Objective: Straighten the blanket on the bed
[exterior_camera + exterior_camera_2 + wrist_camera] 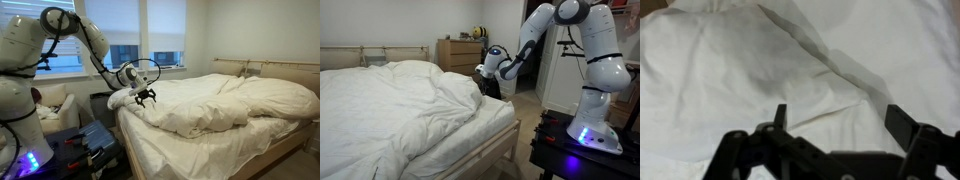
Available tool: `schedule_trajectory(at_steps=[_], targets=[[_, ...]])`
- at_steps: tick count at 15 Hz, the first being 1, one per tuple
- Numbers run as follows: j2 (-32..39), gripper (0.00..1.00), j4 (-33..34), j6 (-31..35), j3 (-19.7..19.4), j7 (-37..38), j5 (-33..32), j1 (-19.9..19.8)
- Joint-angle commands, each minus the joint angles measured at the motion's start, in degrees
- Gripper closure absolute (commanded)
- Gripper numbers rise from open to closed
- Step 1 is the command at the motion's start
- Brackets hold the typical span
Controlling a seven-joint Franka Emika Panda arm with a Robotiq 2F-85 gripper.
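Blanket location: the blanket (235, 100) lies heaped on the bed (496, 150), bunched toward the headboard (285, 66), with thick folds across the middle. One corner reaches the foot corner under the arm.
Bare area: the fitted sheet (180, 152) is uncovered along the mattress side in an exterior view.
Gripper position: the gripper (146, 96) hovers just above the blanket's foot corner. In the wrist view it (840, 120) looks down on creased fabric.
Finger state: the fingers (902, 122) stand wide apart with nothing between them, and no cloth is held.
Handling, judged: soft, puffy, light for its bulk and not fragile. It will drape, drag and fold back on itself rather than slide as a sheet.
Where to grip, judged: pinch a hem or corner ridge, taking enough thickness to hold. A flat patch offers nothing to close on.
Surroundings: an armchair (55, 112) stands beside the robot base and a wooden dresser (458, 53) against the far wall, both clear of the bed.
Obstructions, judged: the bed frame corner sits close below the gripper, and the heaped folds may snag a pull.
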Motion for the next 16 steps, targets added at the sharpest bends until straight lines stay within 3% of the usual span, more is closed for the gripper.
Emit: schedule_trajectory(at_steps=[1, 5, 8, 12, 16], targets=[[5.5, 0.00, 6.9, 0.3, -5.8, 14.8, -4.7, 4.4], [10.3, 0.00, 11.6, -1.6, -9.0, 24.1, -4.3, 7.1], [13.2, 0.00, 13.9, -3.0, -8.9, 27.9, -1.1, 6.8], [16.5, 0.00, 17.2, -4.8, -7.4, 30.7, 6.9, 5.0], [18.2, 0.00, 19.5, -4.7, -6.2, 29.4, 19.8, 3.0]])
